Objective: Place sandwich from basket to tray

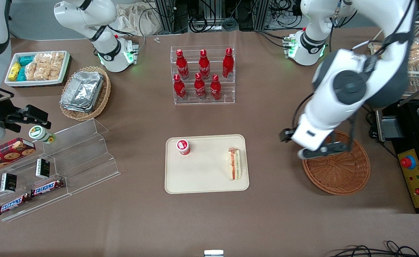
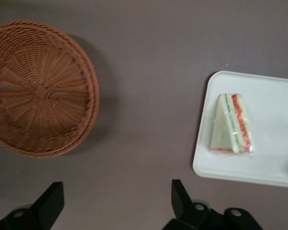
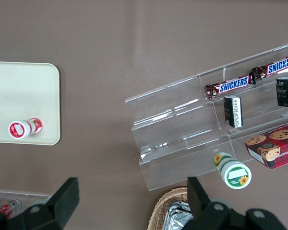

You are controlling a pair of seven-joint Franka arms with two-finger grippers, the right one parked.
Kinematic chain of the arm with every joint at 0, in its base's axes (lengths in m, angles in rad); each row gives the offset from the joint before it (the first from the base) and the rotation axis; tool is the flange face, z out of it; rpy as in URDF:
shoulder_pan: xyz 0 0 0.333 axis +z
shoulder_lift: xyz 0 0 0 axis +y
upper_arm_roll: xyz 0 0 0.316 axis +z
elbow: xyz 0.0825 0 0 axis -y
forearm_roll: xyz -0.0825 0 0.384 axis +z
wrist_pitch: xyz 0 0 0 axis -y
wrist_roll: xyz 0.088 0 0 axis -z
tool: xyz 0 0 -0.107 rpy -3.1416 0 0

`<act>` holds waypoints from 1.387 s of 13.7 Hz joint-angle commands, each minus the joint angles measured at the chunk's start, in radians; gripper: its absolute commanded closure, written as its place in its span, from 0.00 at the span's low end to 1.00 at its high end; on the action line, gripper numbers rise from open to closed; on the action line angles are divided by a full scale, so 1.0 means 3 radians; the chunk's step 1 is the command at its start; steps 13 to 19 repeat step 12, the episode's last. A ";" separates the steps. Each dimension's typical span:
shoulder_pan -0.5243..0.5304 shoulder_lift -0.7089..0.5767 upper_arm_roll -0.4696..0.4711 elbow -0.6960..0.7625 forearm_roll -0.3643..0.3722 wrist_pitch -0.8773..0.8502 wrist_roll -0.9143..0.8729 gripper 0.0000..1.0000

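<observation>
The sandwich [image 1: 234,164], a white wedge with a red-orange stripe, lies on the cream tray [image 1: 202,178] at the end nearer the working arm. It also shows in the left wrist view [image 2: 232,124] on the tray [image 2: 273,163]. The reddish-brown wicker basket [image 1: 338,171] stands empty beside the tray, and shows in the left wrist view [image 2: 38,86]. My left gripper [image 1: 311,142] hangs open and empty above the table, between the tray and the basket, over the basket's rim. In the left wrist view the gripper [image 2: 115,184] has only bare table between its fingers.
A red-capped cup [image 1: 183,146] stands on the tray's other end. A rack of red bottles [image 1: 203,75] stands farther from the camera. A clear stepped shelf [image 1: 70,153] with snacks lies toward the parked arm's end. A yellow control box [image 1: 414,176] sits beside the basket.
</observation>
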 commanded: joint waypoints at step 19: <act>0.0934 -0.0364 -0.0006 0.0131 -0.0132 -0.0727 0.1730 0.01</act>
